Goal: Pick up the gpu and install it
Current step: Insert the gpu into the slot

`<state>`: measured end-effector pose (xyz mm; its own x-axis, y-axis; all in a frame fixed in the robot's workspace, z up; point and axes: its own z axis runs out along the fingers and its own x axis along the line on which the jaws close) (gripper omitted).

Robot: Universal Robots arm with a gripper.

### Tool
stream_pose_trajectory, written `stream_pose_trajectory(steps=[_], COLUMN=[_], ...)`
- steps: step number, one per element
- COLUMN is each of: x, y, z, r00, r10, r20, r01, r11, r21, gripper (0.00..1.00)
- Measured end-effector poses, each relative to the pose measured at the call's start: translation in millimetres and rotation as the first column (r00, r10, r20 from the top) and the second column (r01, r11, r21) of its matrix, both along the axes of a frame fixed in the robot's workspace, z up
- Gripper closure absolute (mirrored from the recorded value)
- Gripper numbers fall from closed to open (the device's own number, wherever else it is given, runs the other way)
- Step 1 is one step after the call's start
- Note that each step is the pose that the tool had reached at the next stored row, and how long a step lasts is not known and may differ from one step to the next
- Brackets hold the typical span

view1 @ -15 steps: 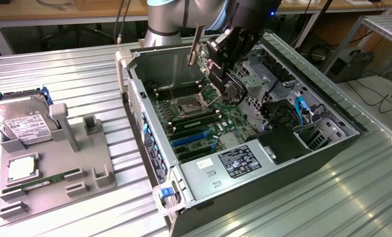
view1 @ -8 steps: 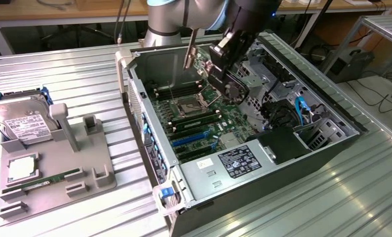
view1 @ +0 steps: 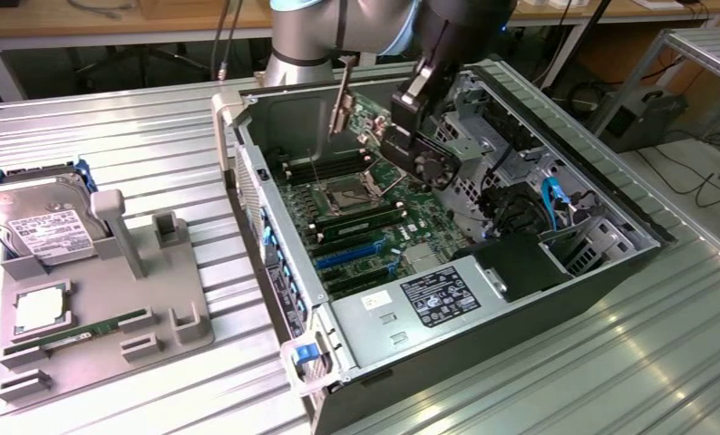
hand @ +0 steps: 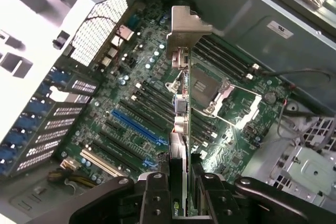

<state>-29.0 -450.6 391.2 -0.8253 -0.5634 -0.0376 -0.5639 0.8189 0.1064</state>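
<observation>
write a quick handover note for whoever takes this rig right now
Hold: gripper shut on the gpu, card edge-on, its metal bracket at the end away from the gripper.
Where: the gpu hangs in the air above the motherboard, inside the open computer case.
Done: pickup.
Left: install; the card is not yet in any slot.

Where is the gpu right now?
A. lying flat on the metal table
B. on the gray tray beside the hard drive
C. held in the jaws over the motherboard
C: the gpu stands on edge, pinched in the jaws, above the motherboard.
</observation>
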Motion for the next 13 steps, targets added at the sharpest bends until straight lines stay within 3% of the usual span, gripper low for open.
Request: stream_pose_trajectory(steps=[4,6,8,13], x=[0.0,0.0,0.0,0.0], y=[0.0,0.0,0.0,0.0], z=[-1.5,-2.3,-3.4,-5.6], r00=[0.9972,0.993,0.9857,0.9611], r10=[0.074,0.118,0.168,0.275], r20=[0.0054,0.0086,0.0123,0.0205], r01=[-0.074,-0.118,-0.168,-0.275], r11=[0.9973,0.993,0.9858,0.9613], r21=[-0.0003,-0.0006,-0.0012,-0.0029], gripper=[0.74,0.74,0.74,0.74])
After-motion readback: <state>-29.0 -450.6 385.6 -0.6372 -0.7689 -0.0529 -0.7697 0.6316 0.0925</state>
